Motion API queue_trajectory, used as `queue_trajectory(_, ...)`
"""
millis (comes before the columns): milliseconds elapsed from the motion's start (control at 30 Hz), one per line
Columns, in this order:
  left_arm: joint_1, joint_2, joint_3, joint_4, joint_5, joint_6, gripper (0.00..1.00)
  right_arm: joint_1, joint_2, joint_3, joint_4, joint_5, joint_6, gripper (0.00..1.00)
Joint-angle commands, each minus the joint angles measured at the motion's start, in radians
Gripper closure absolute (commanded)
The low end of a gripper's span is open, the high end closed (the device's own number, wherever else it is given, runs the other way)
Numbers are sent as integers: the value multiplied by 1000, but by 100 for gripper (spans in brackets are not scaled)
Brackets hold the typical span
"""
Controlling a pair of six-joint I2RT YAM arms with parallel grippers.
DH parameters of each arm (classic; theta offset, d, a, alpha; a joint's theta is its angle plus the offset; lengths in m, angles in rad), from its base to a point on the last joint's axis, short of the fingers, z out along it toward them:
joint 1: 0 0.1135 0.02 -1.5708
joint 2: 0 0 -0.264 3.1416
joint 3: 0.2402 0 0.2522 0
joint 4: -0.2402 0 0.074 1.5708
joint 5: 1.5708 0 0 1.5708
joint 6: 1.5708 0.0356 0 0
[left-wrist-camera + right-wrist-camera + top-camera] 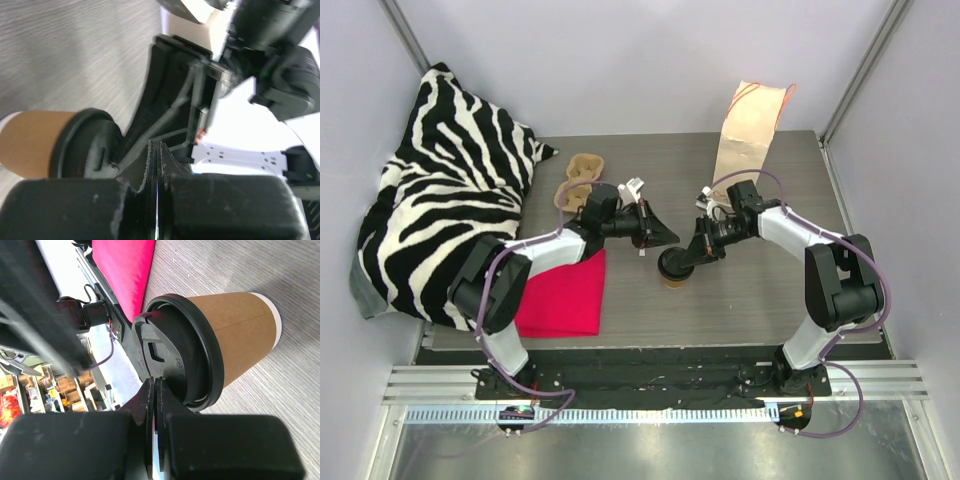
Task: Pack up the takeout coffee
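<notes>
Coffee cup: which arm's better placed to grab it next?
Likely right: the right gripper, shut, tips at the black lid, cup centred in its view. The left gripper, shut, has the cup off to its side. Both must open first.

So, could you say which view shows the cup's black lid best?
Right wrist: the lid is large and sharp, rim and top visible. Left wrist shows it blurred; the top view, only small and dark.
</notes>
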Motion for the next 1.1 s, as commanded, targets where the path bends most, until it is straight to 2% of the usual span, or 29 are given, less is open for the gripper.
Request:
queue_trajectory(0, -3, 90, 23, -72, -63, 11, 100, 7, 0, 12, -22, 98, -47, 99)
queue_trajectory(133, 26, 148, -5, -112, -63, 36, 100, 7, 21, 20, -22, 103, -47, 99)
queue_trajectory(333, 37, 104, 50, -118, -34, 77, 100, 5, 24, 52, -25, 71, -47, 99)
queue_trajectory(467, 35, 52, 67, -96, -14, 71, 100, 8, -38, 95, -21, -43, -30, 99)
queue_trajectory(667, 26, 6, 44, -72, 4, 50, 100, 25, -159, 75, 102, -169, 129, 99)
queue_trajectory(767, 14, -4, 30, -32, 12, 15, 100, 31, -172, 60, 136, -175, 180, 99)
queue_trajectory(1067, -19, 58, 17, -61, -8, 34, 100, 31, -154, 22, 119, -146, 151, 99)
